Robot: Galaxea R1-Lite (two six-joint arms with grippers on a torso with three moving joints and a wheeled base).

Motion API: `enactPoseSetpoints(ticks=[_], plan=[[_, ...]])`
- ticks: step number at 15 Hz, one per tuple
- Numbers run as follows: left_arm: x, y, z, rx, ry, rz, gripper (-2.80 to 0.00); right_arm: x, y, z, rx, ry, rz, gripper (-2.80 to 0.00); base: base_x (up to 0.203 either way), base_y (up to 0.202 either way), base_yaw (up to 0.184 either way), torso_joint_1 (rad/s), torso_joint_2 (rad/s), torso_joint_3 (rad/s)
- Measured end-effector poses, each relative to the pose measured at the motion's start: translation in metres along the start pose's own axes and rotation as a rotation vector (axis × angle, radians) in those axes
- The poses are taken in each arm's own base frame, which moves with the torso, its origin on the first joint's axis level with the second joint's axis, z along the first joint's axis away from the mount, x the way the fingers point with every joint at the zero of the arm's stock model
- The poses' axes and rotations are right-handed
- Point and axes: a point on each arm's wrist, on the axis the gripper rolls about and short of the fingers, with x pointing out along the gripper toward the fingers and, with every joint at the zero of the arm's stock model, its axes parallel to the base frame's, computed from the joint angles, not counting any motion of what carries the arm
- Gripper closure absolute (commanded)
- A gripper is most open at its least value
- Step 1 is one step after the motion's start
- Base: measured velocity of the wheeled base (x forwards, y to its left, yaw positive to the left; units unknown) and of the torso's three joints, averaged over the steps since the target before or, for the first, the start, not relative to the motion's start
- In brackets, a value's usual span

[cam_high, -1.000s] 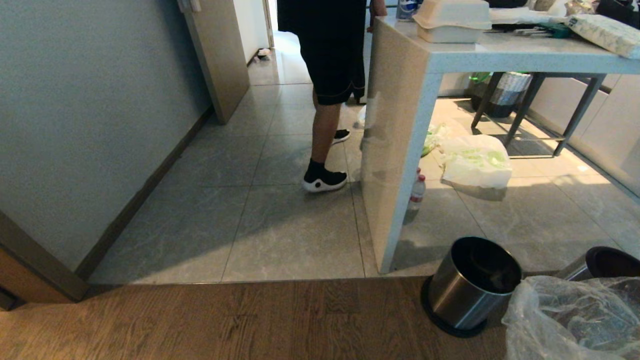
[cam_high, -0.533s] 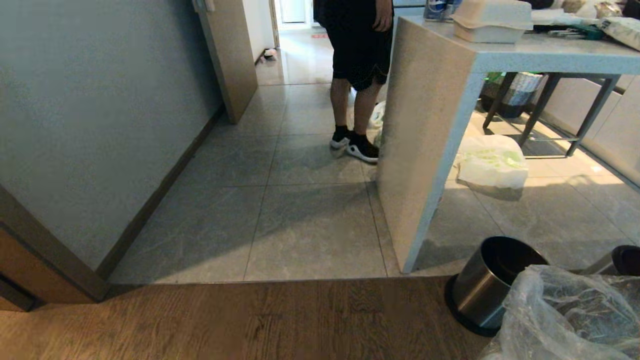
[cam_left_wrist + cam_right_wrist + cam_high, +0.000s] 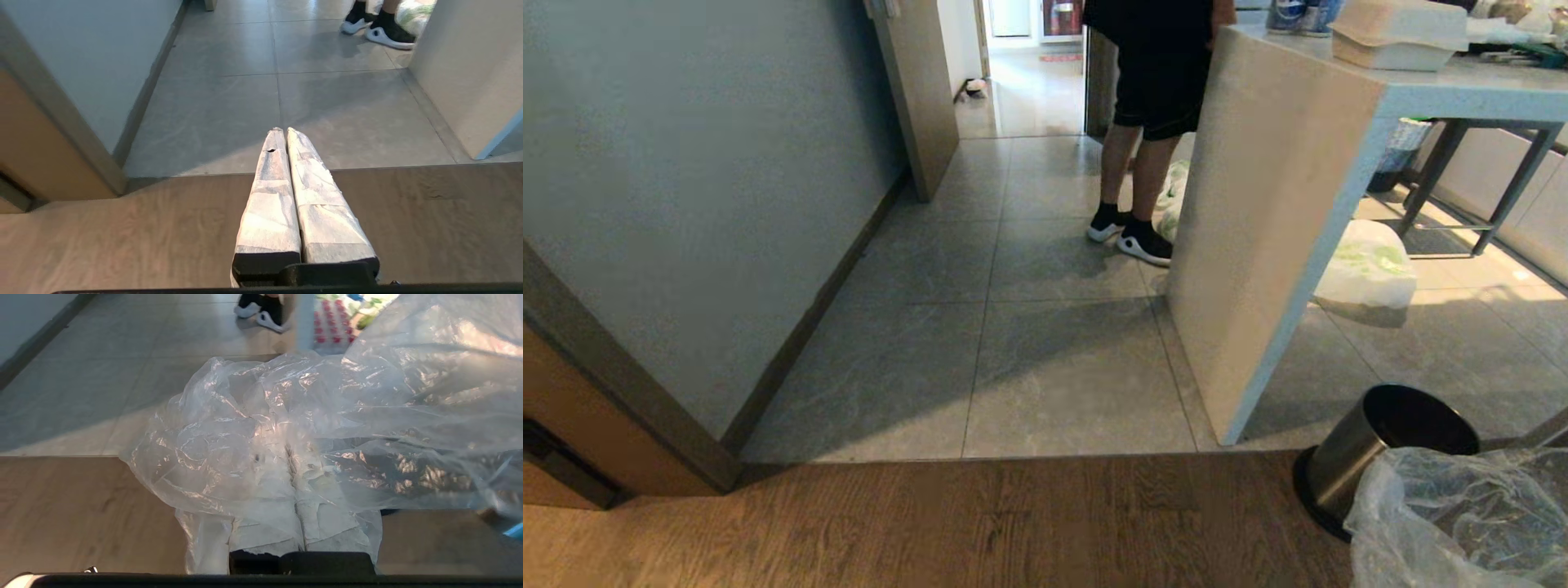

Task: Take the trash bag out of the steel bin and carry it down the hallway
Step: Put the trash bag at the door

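Note:
The clear crinkled trash bag [image 3: 1462, 523] hangs at the lower right of the head view, out of the steel bin [image 3: 1347, 474], which stands dark inside just beyond it on the wood floor's edge. In the right wrist view the trash bag [image 3: 286, 416] drapes over my right gripper [image 3: 291, 451], whose taped fingers are shut on the plastic. My left gripper [image 3: 284, 130] is shut on nothing, held level over the wood floor. Ahead, the hallway [image 3: 1029, 269] of grey tiles runs to a far doorway.
A person [image 3: 1152, 122] in black shorts and black shoes stands in the hallway beside the end panel of a pale counter [image 3: 1258, 245]. A translucent white bag with green vegetables showing through lies under the counter. A grey wall [image 3: 686, 204] with a dark baseboard bounds the left side.
The whole head view has shifted right, so the camera has turned left. The person has stepped farther away, up against the counter's end. The bag stays in my right gripper.

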Motion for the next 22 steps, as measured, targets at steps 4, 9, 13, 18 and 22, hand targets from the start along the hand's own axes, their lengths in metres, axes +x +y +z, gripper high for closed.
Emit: enactPoseSetpoints(ticks=[4,9,13,18,22], plan=[[0.0,0.0,0.0,0.002,0.0,0.0,0.0,0.0,0.0,0.0,0.0,0.0,0.0,0.0,0.0,0.051,0.0,0.003,0.0,0.002],[0.0,0.0,0.0,0.004,0.0,-0.001,0.0,0.0,0.0,0.0,0.0,0.0,0.0,0.0,0.0,0.0,0.0,0.0,0.0,0.0],[0.0,0.0,0.0,0.005,0.0,-0.001,0.0,0.0,0.0,0.0,0.0,0.0,0.0,0.0,0.021,0.0,0.0,0.001,0.0,0.003],[0.0,0.0,0.0,0.002,0.0,0.0,0.0,0.0,0.0,0.0,0.0,0.0,0.0,0.0,0.187,0.0,0.0,0.002,0.0,0.003],[0.0,0.0,0.0,0.001,0.0,0.0,0.0,0.0,0.0,0.0,0.0,0.0,0.001,0.0,0.189,0.0,0.001,0.002,0.0,0.003]])
